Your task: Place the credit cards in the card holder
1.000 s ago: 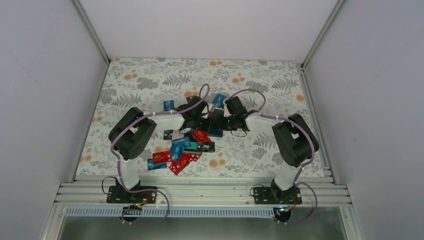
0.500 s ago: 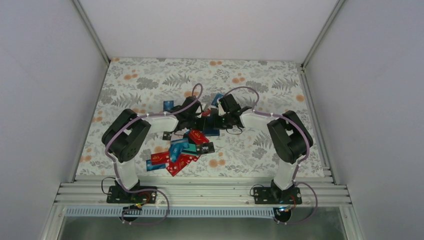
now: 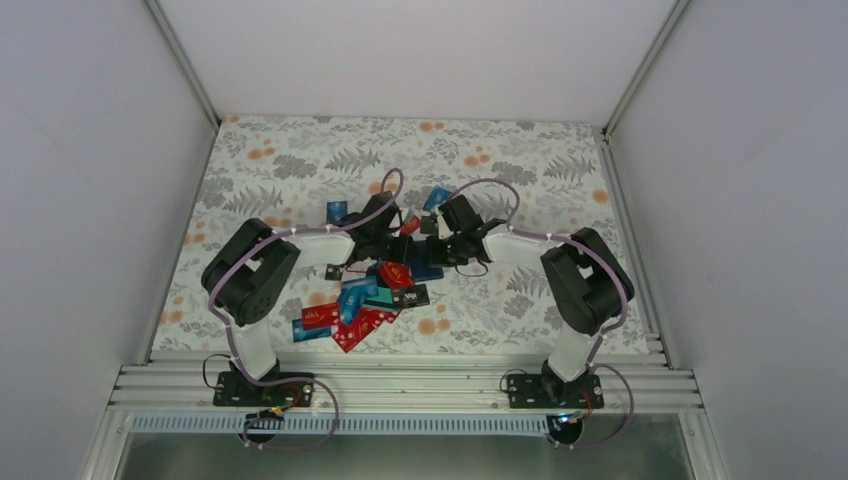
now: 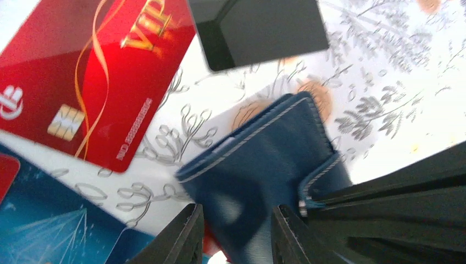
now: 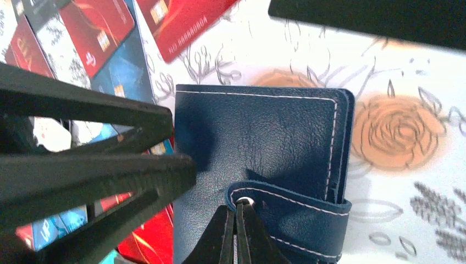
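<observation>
The card holder is a navy folded wallet with white stitching, lying closed on the floral cloth. My right gripper is shut on the tip of its snap strap. My left gripper stands open, one finger on either side of the holder's left corner. In the top view both grippers, left and right, meet over the holder. Several red, blue and black credit cards lie piled just in front of it. A red VIP card lies beside the holder.
A black card lies just beyond the holder. Two single blue cards lie behind the grippers. Grey walls close in the cloth on the left, right and back; a metal rail runs along the near edge.
My left gripper's jaws have spread apart at the holder's corner. My left arm has shifted slightly to the left. The right gripper stays shut on the strap.
</observation>
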Tool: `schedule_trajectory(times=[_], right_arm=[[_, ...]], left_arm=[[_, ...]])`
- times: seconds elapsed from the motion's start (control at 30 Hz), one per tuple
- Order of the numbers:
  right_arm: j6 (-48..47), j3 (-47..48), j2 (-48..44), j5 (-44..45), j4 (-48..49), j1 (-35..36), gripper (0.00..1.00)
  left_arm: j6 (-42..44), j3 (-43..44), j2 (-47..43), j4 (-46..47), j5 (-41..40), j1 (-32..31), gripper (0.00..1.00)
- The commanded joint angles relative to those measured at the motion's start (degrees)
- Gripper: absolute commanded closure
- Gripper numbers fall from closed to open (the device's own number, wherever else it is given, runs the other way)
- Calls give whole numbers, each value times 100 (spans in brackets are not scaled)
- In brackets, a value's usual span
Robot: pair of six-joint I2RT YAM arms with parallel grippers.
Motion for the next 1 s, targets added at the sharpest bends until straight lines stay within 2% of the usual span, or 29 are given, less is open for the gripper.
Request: schedule_trajectory(times=[0.0, 0.3, 0.43, 0.5, 0.57, 0.73, 0.97], right_arm=[[76, -726, 400, 457, -2561, 160, 96], [-28, -326, 347, 214, -2633, 172, 95], [-115, -193, 501, -20, -2582, 175, 78], [-165, -94, 601, -120, -2599, 218, 64], [-175, -27, 600, -240, -2587, 241, 58], [-127, 117, 404, -629, -2480, 240, 56], [7, 328, 156, -519, -2566, 220, 53]], left_arm=[[76, -236, 112, 65, -16, 7, 67], [101, -376, 307, 280, 257, -55, 71], [119, -323, 329, 294, 258, -152, 73], [115, -281, 353, 275, 218, -192, 73], [92, -264, 361, 259, 201, -205, 74], [74, -268, 333, 244, 173, -208, 76], [89, -287, 312, 230, 189, -216, 77]])
